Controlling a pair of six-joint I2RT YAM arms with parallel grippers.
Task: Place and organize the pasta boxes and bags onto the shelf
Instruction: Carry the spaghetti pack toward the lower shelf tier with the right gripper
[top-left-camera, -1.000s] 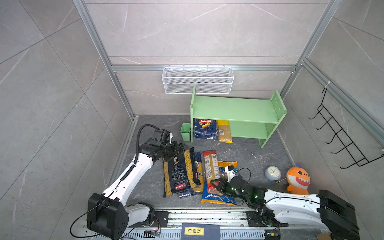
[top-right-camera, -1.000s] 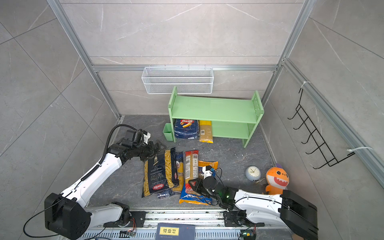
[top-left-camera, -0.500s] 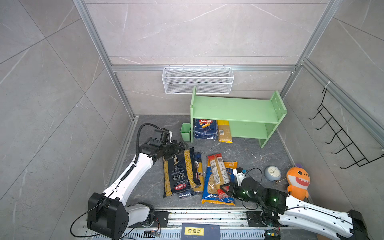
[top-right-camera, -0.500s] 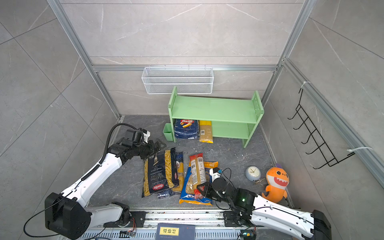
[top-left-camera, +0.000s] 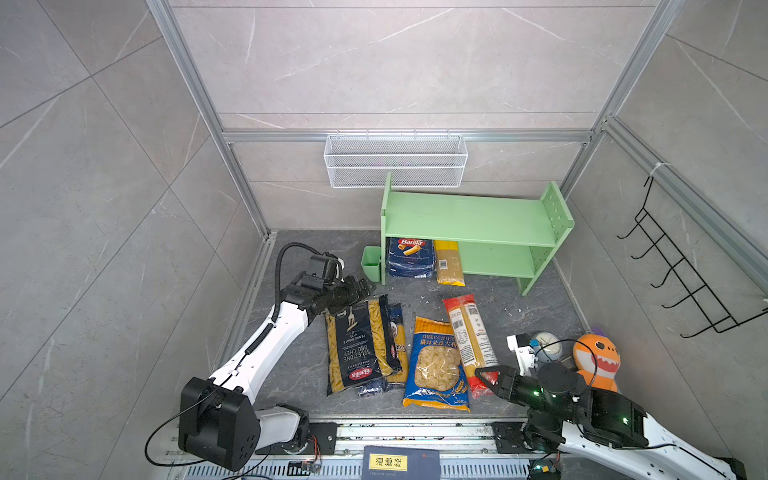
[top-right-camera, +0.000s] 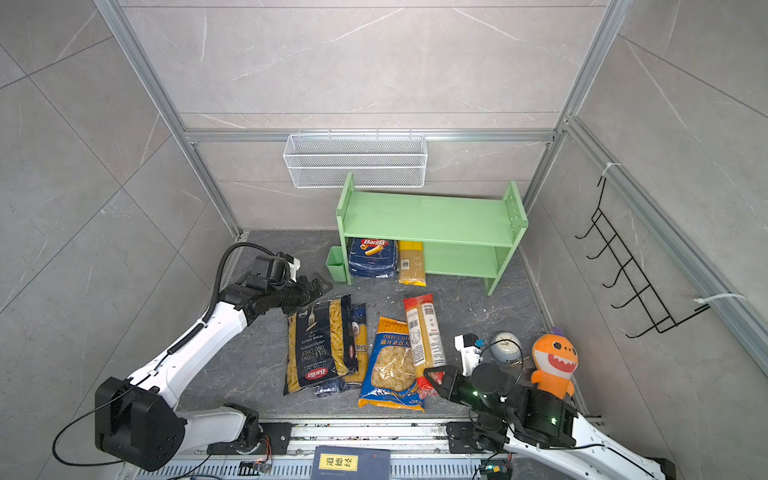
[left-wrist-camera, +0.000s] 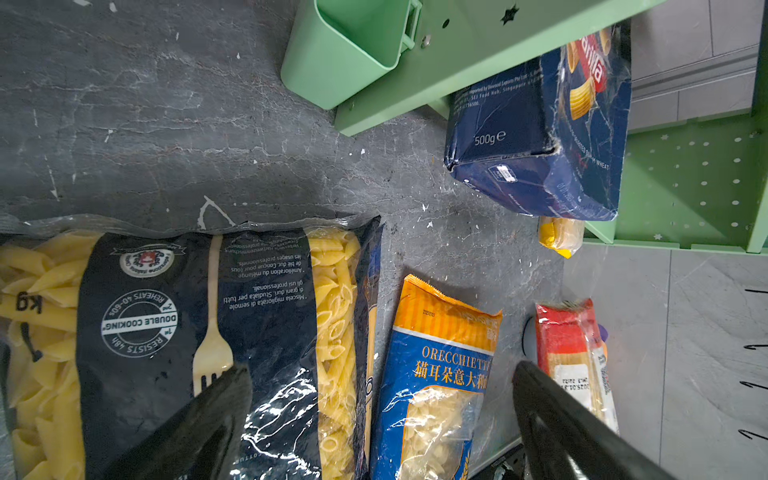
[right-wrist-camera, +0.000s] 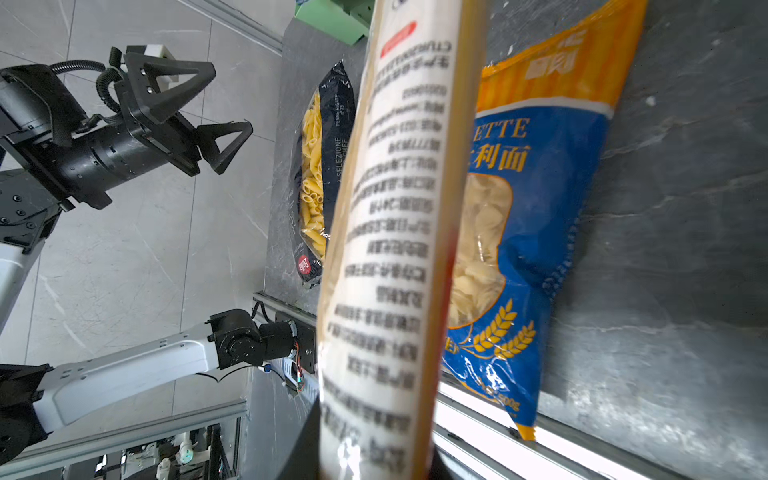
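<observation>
Spaghetti pack (top-left-camera: 469, 336) with red ends slants along the right edge of the orecchiette bag (top-left-camera: 436, 365) on the table (top-left-camera: 540, 316), its near end clamped in the closed right tool (top-left-camera: 484, 374). The left tool (top-left-camera: 365, 286) hangs with jaws wide apart over the far end of the penne bag (top-left-camera: 357, 345). A Barilla carton (top-left-camera: 409, 257) and a yellow pack (top-left-camera: 449, 262) lie side by side under the top tier of the shelf (top-left-camera: 469, 220), at its left end.

Both top views looked steeply down from high front, sharing whole shelf (top-left-camera: 469, 216). Wrist cameras sat close, both caught orecchiette bag (left-wrist-camera: 432, 374).
</observation>
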